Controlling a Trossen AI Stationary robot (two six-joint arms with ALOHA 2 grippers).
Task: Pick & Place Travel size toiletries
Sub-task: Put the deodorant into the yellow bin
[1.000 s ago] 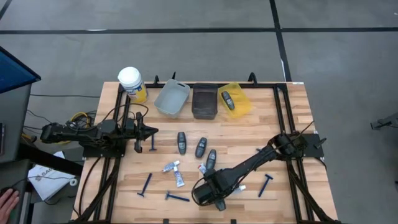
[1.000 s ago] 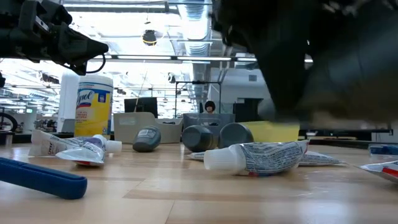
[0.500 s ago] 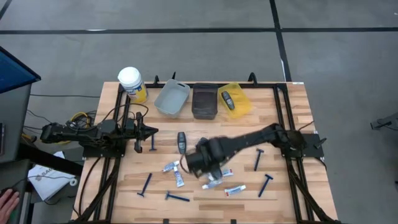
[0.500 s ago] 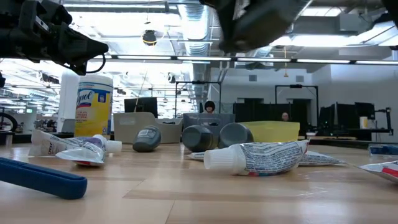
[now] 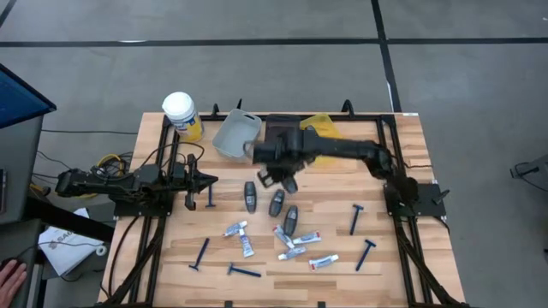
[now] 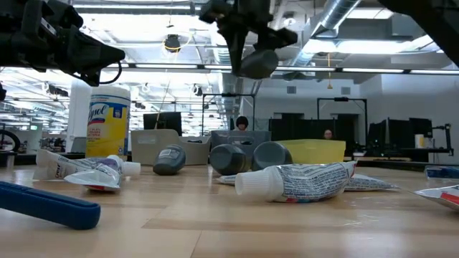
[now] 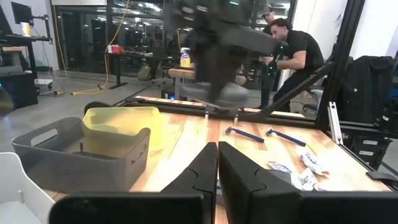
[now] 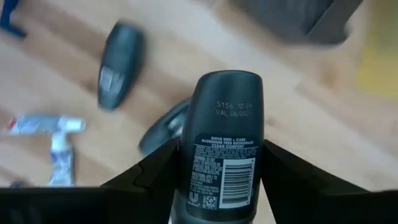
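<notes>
**Now airborne: one dark grey mini bottle, bound for the bins**

Right gripper (image 5: 276,175), fingers (image 8: 152,180) pinching the bottle (image 8: 222,140), has swung up from the table's (image 5: 402,265) near edge to hover beside the dark bin (image 5: 281,145) (not yet ready to release). Remaining bottles (image 5: 250,196), tubes (image 5: 301,239) and razors (image 5: 355,219) lie unsorted. Left gripper (image 5: 208,181), fingers pressed together, idles left.

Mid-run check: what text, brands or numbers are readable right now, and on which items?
"5156 10:04 / VAL 06/2027", roughly, on the dark grey mini bottle held in the right gripper; last digits unsure.
"DOVE MEN+CARE ALUMINIUM FREE DEODORANT CLEAN COMFORT" on that bottle's back label; barcode digits too small.
"Lysol", partly legible, on the yellow jar.
Print on the white tubes: too blurred to read.
</notes>
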